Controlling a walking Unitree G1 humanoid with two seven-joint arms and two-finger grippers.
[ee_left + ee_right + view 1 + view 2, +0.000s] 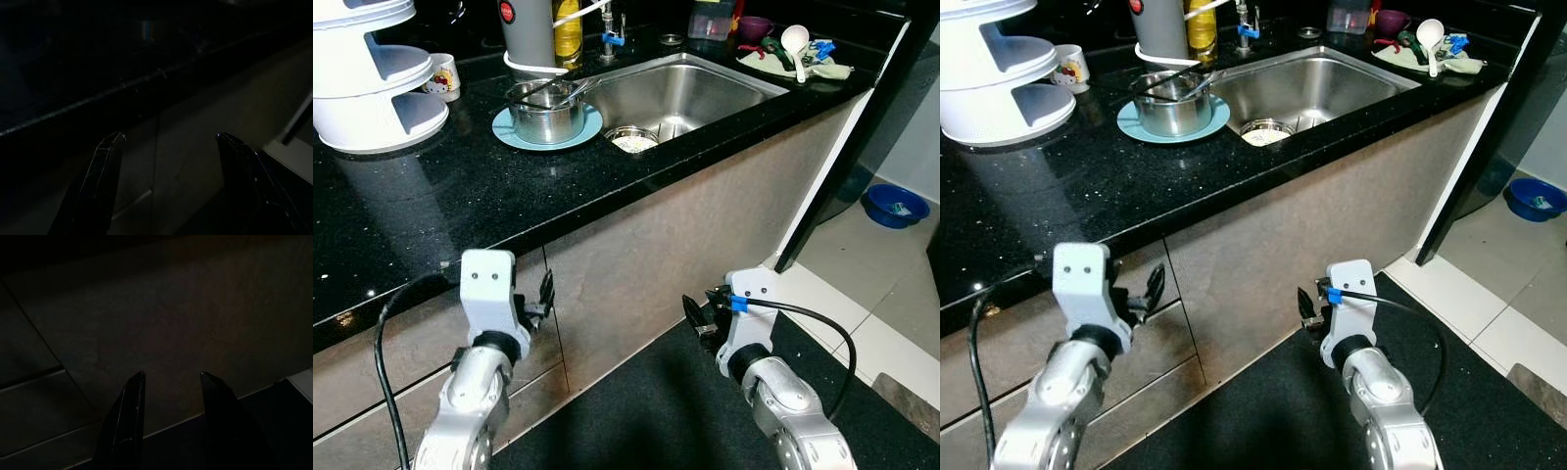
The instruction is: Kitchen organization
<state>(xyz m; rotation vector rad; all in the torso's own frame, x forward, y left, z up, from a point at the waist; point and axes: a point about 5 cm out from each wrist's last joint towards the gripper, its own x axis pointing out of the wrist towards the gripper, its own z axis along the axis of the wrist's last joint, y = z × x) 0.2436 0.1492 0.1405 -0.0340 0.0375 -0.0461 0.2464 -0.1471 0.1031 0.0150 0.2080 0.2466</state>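
I see the shiny black stone bench with a big steel sink set in near its far right corner. A small steel pot sits on a round blue plate just left of the sink. My left tool and right tool hang low before the bench's front edge, both spread apart, holding nothing.
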